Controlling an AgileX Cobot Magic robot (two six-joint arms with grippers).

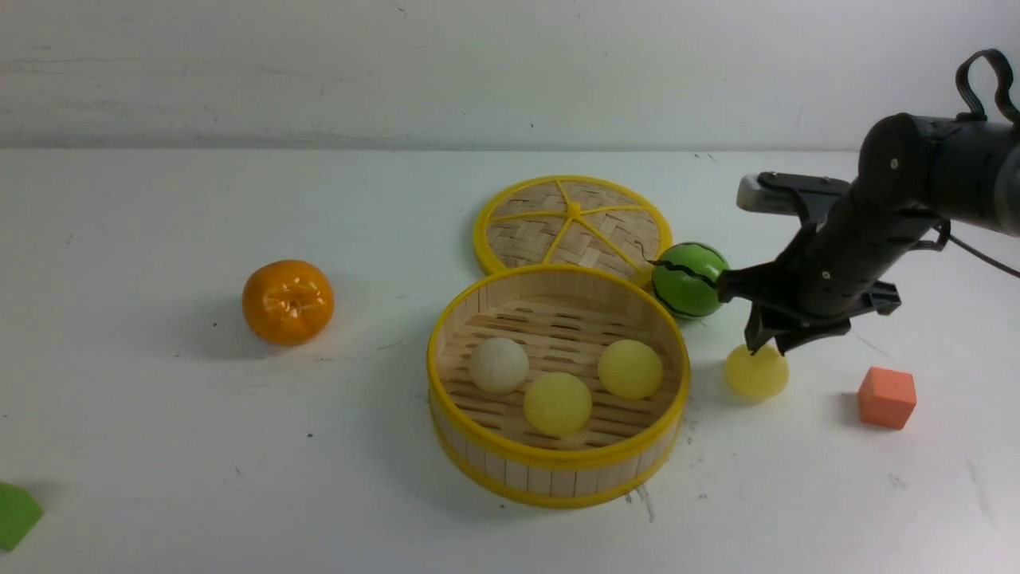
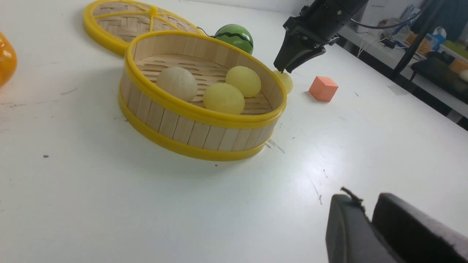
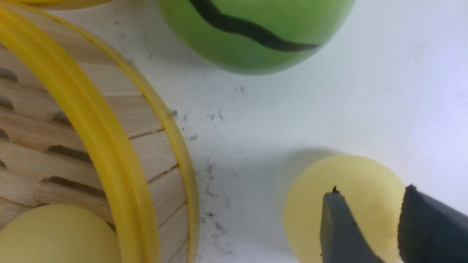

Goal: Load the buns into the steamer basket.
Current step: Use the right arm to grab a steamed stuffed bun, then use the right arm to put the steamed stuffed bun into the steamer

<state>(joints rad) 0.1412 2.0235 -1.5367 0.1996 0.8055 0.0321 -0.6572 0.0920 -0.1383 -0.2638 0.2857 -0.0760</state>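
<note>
**A:** Where were the buns at that moment?

**B:** Three lay on the slatted floor of the steamer basket (image 1: pixel 558 458). The off-white bun (image 1: pixel 499 364) was toward the robot's left. One pale yellow bun (image 1: pixel 558 403) lay nearest the robot, and a second yellow bun (image 1: pixel 629 368) was toward the right. The fourth bun (image 1: pixel 757 375), also pale yellow, sat on the desk (image 1: pixel 199 446) just outside the basket's right wall.

**A:** And the right end effector?

**B:** The right end effector (image 1: pixel 766 347) pointed down at the fourth bun, with its fingertips at the bun's top. Its wrist view showed a narrow gap between the two fingers, narrower than the bun, so they were not around it. I could not tell whether the tips touched it.

**A:** The left one?

**B:** The left end effector (image 2: pixel 366 197) hung over bare desk on the robot's side of the basket, apart from it and holding nothing. Its fingers stood very close together, and I could not tell whether they met.

**A:** Anything else on the desk?

**B:** The woven lid (image 1: pixel 574 223) lay flat behind the basket. The striped green ball (image 1: pixel 689 281) sat beside the lid, near the basket's far right. The tangerine (image 1: pixel 288 302) was well to the left. The orange cube (image 1: pixel 886 397) was to the right of the fourth bun. A green block (image 1: pixel 16 514) showed at the near left edge.
</note>
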